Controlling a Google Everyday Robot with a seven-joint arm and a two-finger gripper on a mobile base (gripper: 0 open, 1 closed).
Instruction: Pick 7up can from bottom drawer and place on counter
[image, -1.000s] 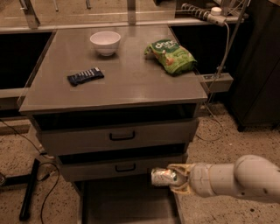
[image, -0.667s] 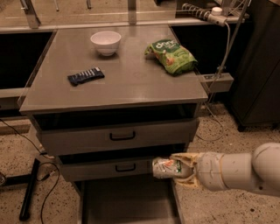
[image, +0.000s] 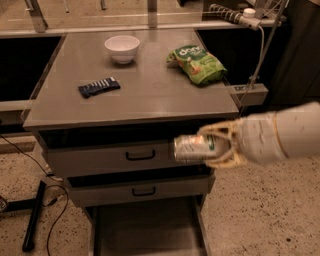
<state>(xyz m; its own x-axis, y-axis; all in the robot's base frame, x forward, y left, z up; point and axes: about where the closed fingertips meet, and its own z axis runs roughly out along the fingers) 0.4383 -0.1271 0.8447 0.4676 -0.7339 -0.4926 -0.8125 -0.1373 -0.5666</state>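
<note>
The gripper (image: 212, 147), reaching in from the right, has its pale fingers (image: 214, 131) clamped above and below the 7up can (image: 192, 148). The can lies on its side in mid-air before the upper handled drawer (image: 115, 159), just below the counter (image: 150, 95) edge. Its long axis runs level, free end pointing away from the arm, above the open bottom drawer (image: 145, 230); a white bowl (image: 122, 48), green snack bag (image: 196, 63) and dark blue packet (image: 99, 86) sit on the counter.

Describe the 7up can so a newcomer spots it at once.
Start at the grey counter. Before the handled drawer below its front edge, the robot's hand, reaching in from the right, is shut on the 7up can. It is the only silvery cylinder, held sideways in the air.
</note>
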